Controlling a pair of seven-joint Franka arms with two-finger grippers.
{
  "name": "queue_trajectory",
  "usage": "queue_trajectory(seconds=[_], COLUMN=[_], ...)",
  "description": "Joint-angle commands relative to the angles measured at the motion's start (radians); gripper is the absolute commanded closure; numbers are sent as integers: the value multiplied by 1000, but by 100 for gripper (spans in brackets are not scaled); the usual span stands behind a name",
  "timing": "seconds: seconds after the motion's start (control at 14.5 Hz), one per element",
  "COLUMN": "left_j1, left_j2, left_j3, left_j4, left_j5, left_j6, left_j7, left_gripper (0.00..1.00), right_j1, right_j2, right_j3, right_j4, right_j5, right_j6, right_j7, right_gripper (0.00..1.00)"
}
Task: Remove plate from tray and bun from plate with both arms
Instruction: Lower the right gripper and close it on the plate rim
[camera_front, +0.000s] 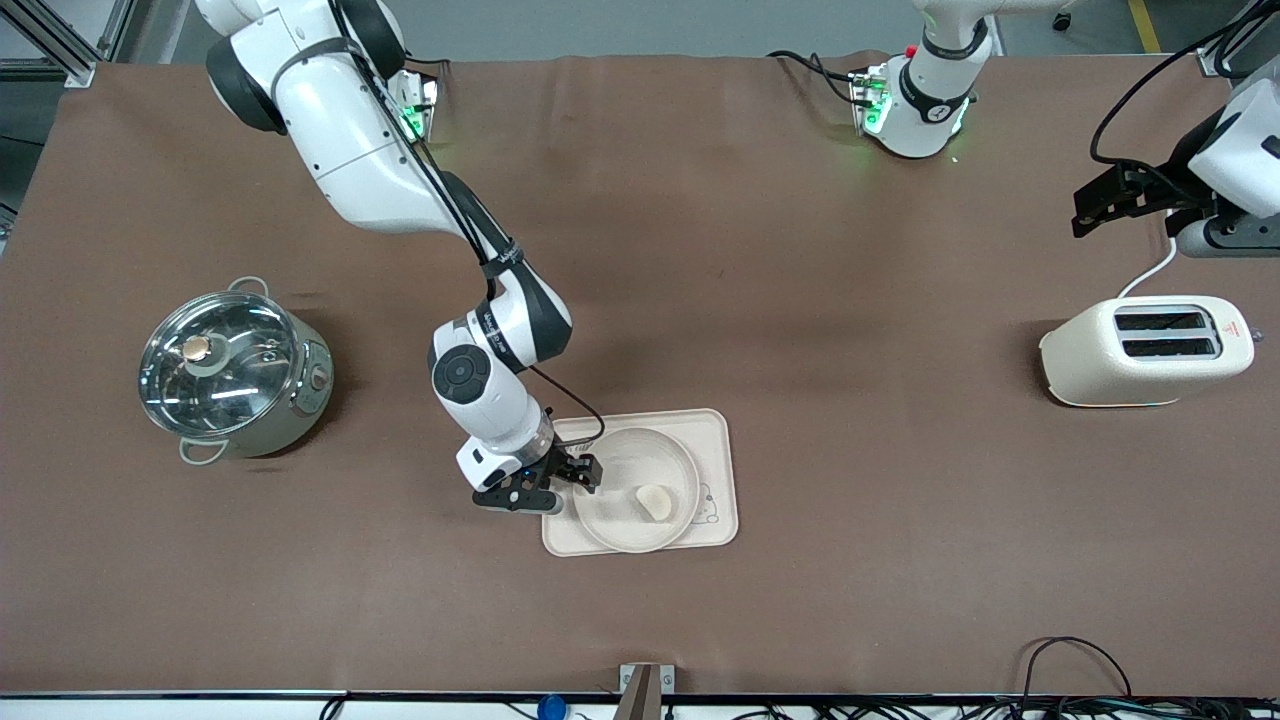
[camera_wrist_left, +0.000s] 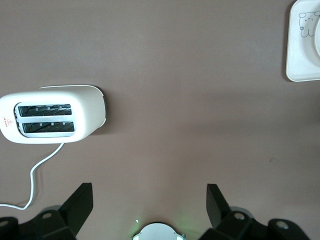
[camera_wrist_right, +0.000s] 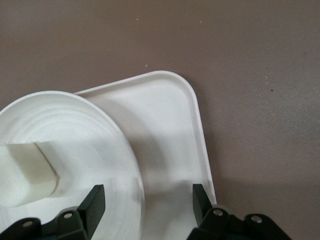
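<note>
Round cream plate (camera_front: 632, 490) seated on the Rabbit tray (camera_front: 717, 470) mid-worktop (camera_front: 800, 300), pale bun (camera_front: 655, 502) on it. Right pincer (camera_front: 570, 478) low at the plate's edge toward the right arm's end, jaws apart astride the rim (camera_wrist_right: 131, 165), not yet clamped; left pincer (camera_wrist_left: 150, 200) open, waiting above the toaster (camera_front: 1145, 350). Step in hand apparently the plate grasp: next, closing on the rim and lifting level.

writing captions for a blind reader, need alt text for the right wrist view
The right gripper is open with its fingers straddling the rim of the round plate, one over the plate and one over the tray beneath it. The bun lies on the plate, and the tray's rounded corner rests on the brown table.
</note>
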Motion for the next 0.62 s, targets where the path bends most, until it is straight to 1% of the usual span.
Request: queue_trajectory(seconds=[0.0,0.14,0.28,0.34,0.48,0.55], left_j1=[2,2,2,2,2,2], left_j2=[-14,-14,-14,-12,-12,-12], left_j3=[-1,-1,-1,-1,-1,-1], left_j4=[-9,-9,-9,-9,-9,-9], left_j5=[-4,-6,-6,-6,-7,-7], left_j6=[8,8,9,9,8,8], left_j7=[4,4,4,4,4,4], left_gripper=[0,0,0,0,0,0], right_j1=[9,9,11,12,12,12], right_j2=[22,27,33,36,39,39], right_j3=[-7,-7,-7,-7,-7,-7], right_j4=[34,37,37,37,37,37], right_j5=[-3,-3,-3,-3,-3,-5], right_j6=[5,5,25,37,37,37], right_j7=[21,22,26,26,26,26], right_gripper=[21,22,25,29,32,36])
